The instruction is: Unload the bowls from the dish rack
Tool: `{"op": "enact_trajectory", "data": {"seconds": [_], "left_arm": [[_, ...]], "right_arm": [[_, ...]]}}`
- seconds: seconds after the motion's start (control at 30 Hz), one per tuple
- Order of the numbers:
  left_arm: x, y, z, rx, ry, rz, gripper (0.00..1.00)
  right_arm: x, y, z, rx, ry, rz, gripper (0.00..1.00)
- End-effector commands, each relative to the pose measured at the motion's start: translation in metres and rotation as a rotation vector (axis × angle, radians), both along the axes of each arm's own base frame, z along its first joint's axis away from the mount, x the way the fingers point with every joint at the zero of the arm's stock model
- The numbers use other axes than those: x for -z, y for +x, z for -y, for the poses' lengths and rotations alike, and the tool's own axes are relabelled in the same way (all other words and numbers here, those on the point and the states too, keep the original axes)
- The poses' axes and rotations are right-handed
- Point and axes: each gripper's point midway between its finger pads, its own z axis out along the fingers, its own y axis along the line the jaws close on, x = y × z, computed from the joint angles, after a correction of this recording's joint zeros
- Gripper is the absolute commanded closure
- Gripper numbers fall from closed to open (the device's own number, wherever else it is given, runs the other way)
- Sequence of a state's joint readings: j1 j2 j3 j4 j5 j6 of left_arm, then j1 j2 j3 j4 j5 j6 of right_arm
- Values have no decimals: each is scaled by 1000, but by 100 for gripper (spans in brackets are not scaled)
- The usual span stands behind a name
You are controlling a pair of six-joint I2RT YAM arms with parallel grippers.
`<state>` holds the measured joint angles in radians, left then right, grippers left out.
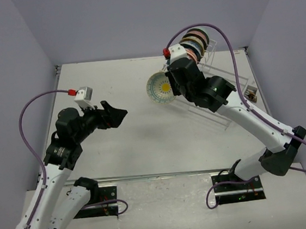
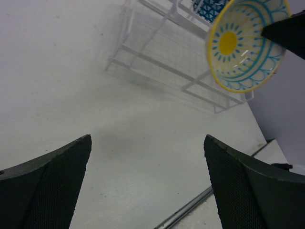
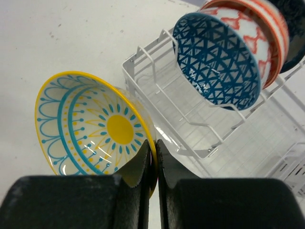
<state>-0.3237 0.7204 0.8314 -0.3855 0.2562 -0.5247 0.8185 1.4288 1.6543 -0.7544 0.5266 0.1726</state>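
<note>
Right hand (image 3: pixel 153 153) pinching the rim of the yellow-flower bowl (image 3: pixel 95 126), on edge beside the dish rack (image 3: pixel 186 119); left hand (image 2: pixel 147 142) spread.

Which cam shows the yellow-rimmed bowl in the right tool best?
Right wrist. The yellow-rimmed bowl fills the frame's left, pattern sharp, with the right tool pinching its rim. Left wrist shows it farther off, at the top right. Top external shows it small, partly hidden by that tool.

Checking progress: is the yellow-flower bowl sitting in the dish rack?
No, the right gripper holds the bowl by its rim beside the rack.
</note>
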Motion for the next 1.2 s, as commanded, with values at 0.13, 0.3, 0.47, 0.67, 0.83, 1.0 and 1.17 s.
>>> {"op": "enact_trajectory", "data": {"seconds": [0.13, 0.3, 0.47, 0.67, 0.83, 1.0, 1.17], "left_arm": [[-40, -1, 79, 177, -56, 57, 0], [2, 30, 87, 20, 109, -25, 0], [17, 41, 93, -79, 199, -61, 9], [22, 48, 84, -145, 241, -67, 75], [28, 49, 88, -133, 248, -80, 80], [36, 47, 95, -96, 256, -98, 55], [43, 44, 100, -64, 262, -108, 94]], "right_arm": [[37, -15, -29, -2, 127, -175, 100], [47, -25, -46, -41, 189, -225, 100], [58, -33, -51, -43, 203, -245, 100], [64, -39, -48, -47, 221, -249, 100], [64, -42, -52, -64, 262, -252, 100], [60, -43, -54, -70, 283, -248, 100], [52, -45, -59, -96, 312, -240, 100]]}}
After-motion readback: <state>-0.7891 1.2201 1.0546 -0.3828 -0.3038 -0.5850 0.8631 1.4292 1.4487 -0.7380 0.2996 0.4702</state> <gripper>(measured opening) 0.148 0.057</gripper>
